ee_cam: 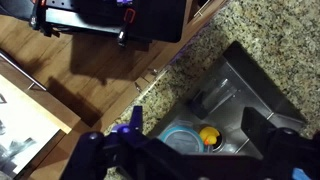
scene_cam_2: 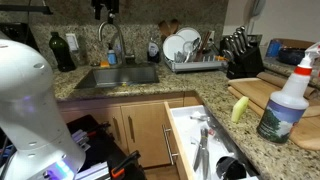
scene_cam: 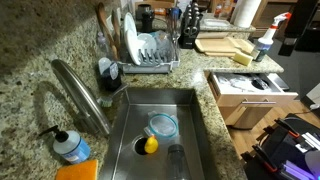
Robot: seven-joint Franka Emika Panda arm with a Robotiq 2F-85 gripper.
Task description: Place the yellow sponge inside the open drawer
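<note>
yellow sponge stands on edge on the surface beside the cutting board, just behind the open drawer; likely light, soft, squashy, not fragile; I'd pinch it across the flat faces mid-body. gripper looks spread wide, holding nothing, over the sink, well apart from the sponge. drawer already holds utensils, free room looks tight; sink holds a blue-rimmed container and a small yellow round item.

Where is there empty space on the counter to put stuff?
Bare granite lies between the sink and the cutting board, in front of the dish rack. The drawer is crowded; so is the back by the knife block.
</note>
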